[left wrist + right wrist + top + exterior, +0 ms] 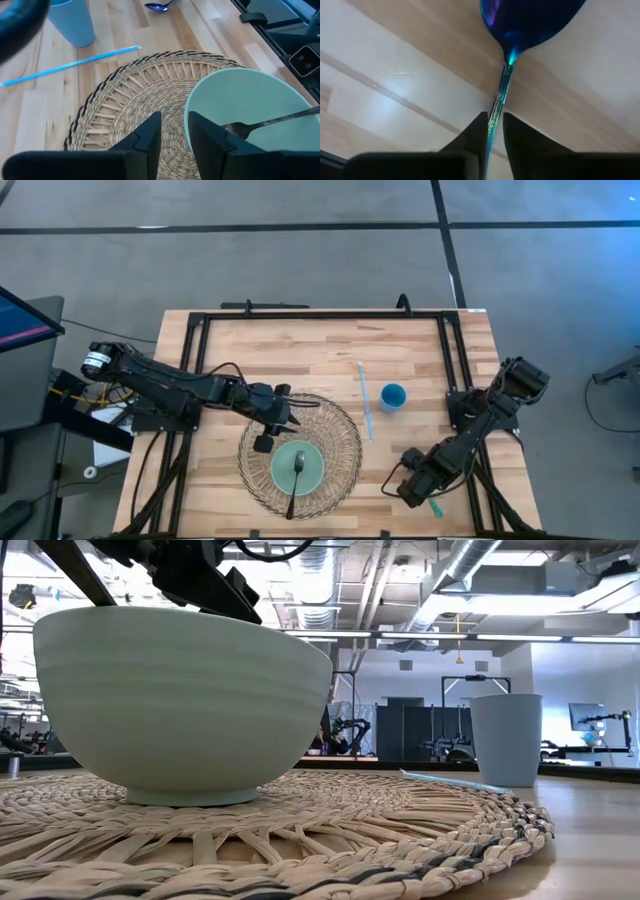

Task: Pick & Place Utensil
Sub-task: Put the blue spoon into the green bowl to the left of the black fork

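Closing its narrow fingers around the thin handle of a blue spoon, the right gripper sits low over the table near its right front corner. The left gripper, slightly open, hovers beside the green bowl on the woven mat; a fork lies in the bowl.

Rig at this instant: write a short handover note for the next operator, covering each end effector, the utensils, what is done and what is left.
Right end effector: down at the table's near right, closing on the blue spoon handle.
Left end effector: empty, fingers slightly apart, over the woven mat beside the bowl.
Done: fork is in the bowl.
Left: lift and place the spoon. Blue cup and straw lie untouched.
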Controlling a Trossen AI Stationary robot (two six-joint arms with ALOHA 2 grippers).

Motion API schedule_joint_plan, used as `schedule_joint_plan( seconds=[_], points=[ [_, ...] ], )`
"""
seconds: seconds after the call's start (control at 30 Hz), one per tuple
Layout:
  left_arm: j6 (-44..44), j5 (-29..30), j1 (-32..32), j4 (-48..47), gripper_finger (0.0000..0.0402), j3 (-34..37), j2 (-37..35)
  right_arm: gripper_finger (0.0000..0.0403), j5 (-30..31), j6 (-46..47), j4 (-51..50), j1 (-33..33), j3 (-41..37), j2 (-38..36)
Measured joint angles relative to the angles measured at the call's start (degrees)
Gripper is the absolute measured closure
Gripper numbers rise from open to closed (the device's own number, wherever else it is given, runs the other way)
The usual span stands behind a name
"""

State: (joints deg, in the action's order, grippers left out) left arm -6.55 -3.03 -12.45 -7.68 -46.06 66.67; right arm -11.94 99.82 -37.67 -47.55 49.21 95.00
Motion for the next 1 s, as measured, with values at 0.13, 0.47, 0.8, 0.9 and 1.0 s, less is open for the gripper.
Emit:
schedule_joint_plan(
  seconds=[0.13, 0.47, 0.8, 0.9, 1.0],
  points=[
    [0.0, 0.0, 0.0, 0.0, 0.0303, 0.0, 0.0, 0.0394, 0.5, -0.3, 0.0, 0.0, 0.0, -0.1],
    [0.0, 0.0, 0.0, 0.0, 0.0303, 0.0, 0.0, 0.0398, 2.7, -0.9, 1.2, 0.4, 0.0, -0.1],
    [0.0, 0.0, 0.0, 0.0, 0.0303, 0.0, 0.0, 0.0359, 6.4, -2.5, 1.3, 0.5, -0.1, 0.0],
    [0.3, 0.0, 0.0, 0.0, 0.0303, 0.0, 0.0, 0.0340, 6.9, -2.6, 1.5, 0.5, -0.1, 0.0],
    [1.5, 0.0, 0.0, 0.0, 0.0303, 0.0, 0.0, 0.0329, 6.9, -3.6, 1.9, 0.4, -0.5, 0.0]
  ],
)
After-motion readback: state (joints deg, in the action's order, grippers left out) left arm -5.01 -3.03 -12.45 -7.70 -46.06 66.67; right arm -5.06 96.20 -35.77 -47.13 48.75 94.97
